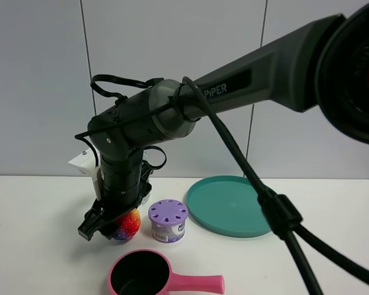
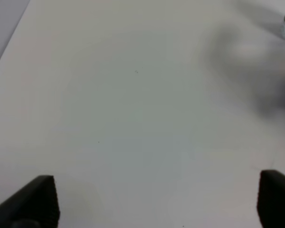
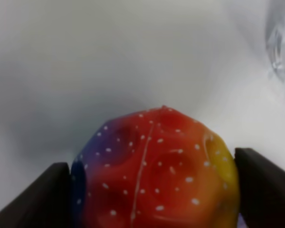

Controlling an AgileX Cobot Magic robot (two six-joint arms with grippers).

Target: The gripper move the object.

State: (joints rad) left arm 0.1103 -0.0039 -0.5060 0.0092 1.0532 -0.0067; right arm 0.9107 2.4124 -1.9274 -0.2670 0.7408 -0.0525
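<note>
Nearest the camera a pink saucepan (image 1: 138,276) sits on the white worktop (image 1: 37,258), its handle pointing right. Just behind it and to the left, the bumpy rainbow ball (image 1: 129,225) seems to rest on the worktop. A purple-lidded can (image 1: 168,220) stands just beside it on the right; whether the two touch I cannot tell. The right tool (image 1: 106,225) reaches across from the right side and comes down over the ball. Its wrist view shows a dark jaw meeting each flank of the ball with no gap to be seen, so I take it as clamped on the ball across the widest part. Farther back and to the right lies a teal plate (image 1: 227,206), well apart from the ball.

The ball looks light and rubbery, likely to give a little under pressure, and its dimples should help the jaws bite. Being round, it will roll if let slip, so a hold across the middle, as here, seems right, and a gentle squeeze should be enough.

The left tool (image 2: 156,204) hangs with jaws wide apart over bare worktop, holding nothing
</note>
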